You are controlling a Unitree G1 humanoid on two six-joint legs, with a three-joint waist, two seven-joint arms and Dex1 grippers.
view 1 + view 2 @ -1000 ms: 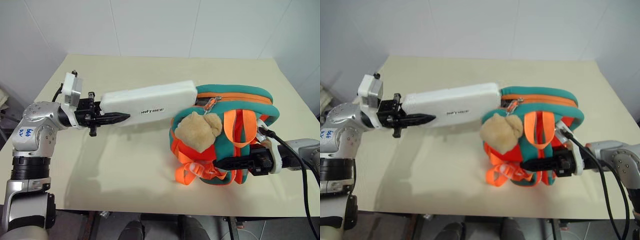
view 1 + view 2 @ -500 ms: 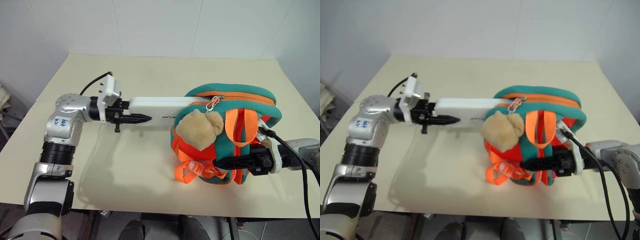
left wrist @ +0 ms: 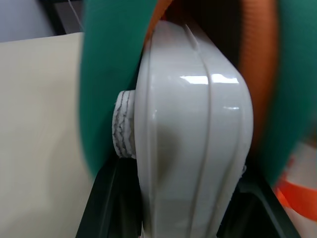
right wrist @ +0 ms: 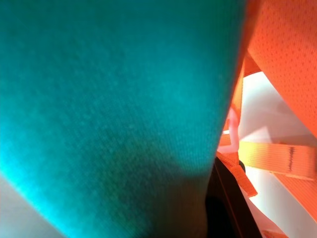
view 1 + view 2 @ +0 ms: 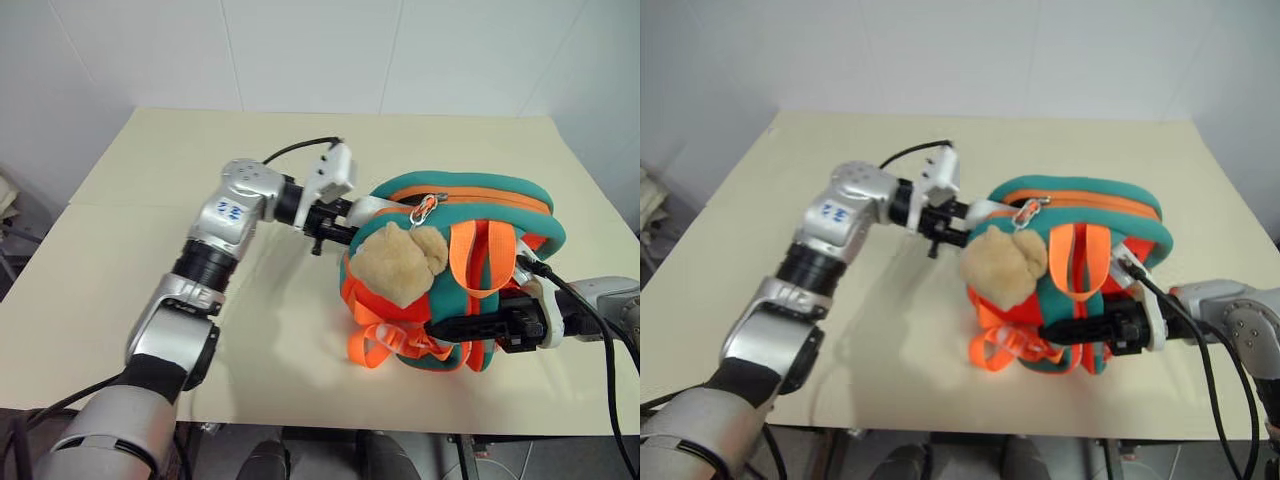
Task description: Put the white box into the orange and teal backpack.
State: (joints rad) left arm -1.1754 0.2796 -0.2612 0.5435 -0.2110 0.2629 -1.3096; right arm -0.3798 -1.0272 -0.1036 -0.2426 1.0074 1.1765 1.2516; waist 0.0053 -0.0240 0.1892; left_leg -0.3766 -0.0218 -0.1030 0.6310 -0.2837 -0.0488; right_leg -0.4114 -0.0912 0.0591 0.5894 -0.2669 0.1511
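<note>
Left gripper (image 5: 958, 228) clamped on white box (image 5: 985, 210), nearly buried in teal-orange backpack (image 5: 1090, 215); right gripper (image 5: 1065, 330) pinching backpack's near side.

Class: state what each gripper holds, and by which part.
Left gripper: the white box, by its outer end. Right gripper: the backpack, at its lower front fabric.

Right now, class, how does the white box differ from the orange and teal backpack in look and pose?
The white box is hard, glossy and plain white; the orange and teal backpack is soft fabric in two bright colours. The box is nearly all hidden, pushed into the backpack's side opening; the backpack stands in full view on the table. The box is flat; the backpack is domed.
</note>
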